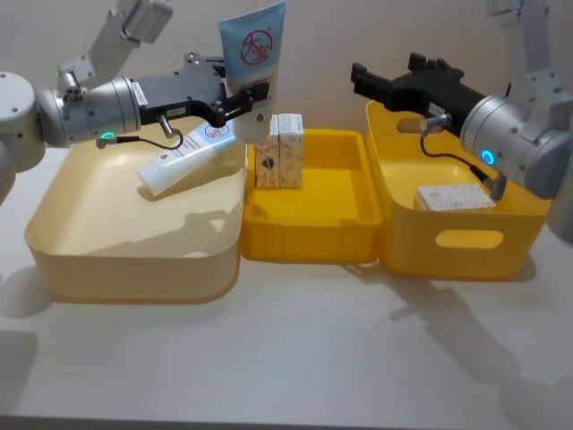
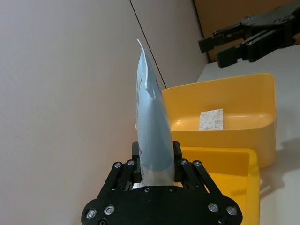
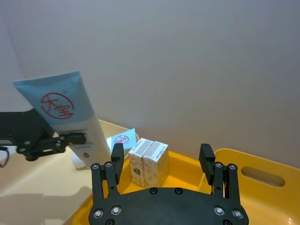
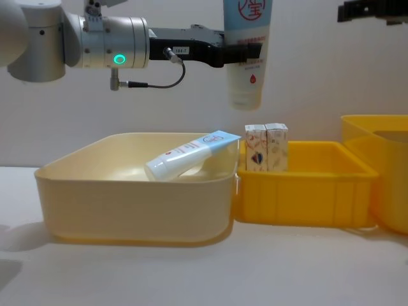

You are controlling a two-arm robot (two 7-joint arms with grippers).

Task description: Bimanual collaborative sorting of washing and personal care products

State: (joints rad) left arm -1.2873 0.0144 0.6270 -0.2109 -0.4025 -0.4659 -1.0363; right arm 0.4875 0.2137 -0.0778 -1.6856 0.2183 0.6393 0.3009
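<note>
Two cartons (image 1: 279, 150) crowd the back-left corner of the yellow tray (image 1: 309, 242), under the hanging tube (image 1: 253, 54); the rest lies open.

Head camera looks down from the near side; chest camera looks across, low. Wrist cameras face each other; all share the raised tube (image 1: 253, 58).

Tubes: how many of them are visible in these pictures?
2. One tube hangs cap down, clamped in the left gripper, raised in the air. The other tube lies tilted inside the cream bin, leaning against its wall. No more seem hidden.
</note>
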